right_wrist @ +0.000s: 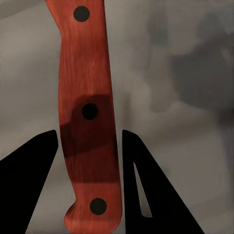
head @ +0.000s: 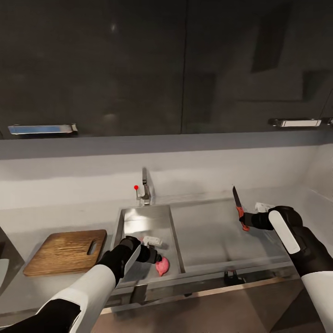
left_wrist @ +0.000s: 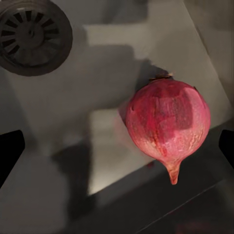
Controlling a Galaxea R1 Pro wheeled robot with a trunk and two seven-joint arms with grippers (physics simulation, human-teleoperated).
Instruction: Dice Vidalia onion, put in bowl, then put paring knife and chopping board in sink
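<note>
The left gripper [head: 157, 257] hung low in the sink [head: 138, 221], jaws spread wide, with the Vidalia onion [left_wrist: 168, 126] lying on the basin floor between them, untouched, at the basin's 5 o'clock corner. The drain [left_wrist: 34, 35] sat apart from it. The right gripper [head: 243, 221] held the paring knife [head: 238, 206] by its red handle over the draining part, blade pointing up. The chopping board [head: 66, 252] lay on the desk [head: 27, 222] at the sink's 9 o'clock.

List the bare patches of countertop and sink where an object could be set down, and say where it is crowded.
Free: grey countertop between steel sink and right pincer holding the red-handled paring knife; the basin's far half. Crowded: the basin's near end, with pink onion and left pincer.
</note>
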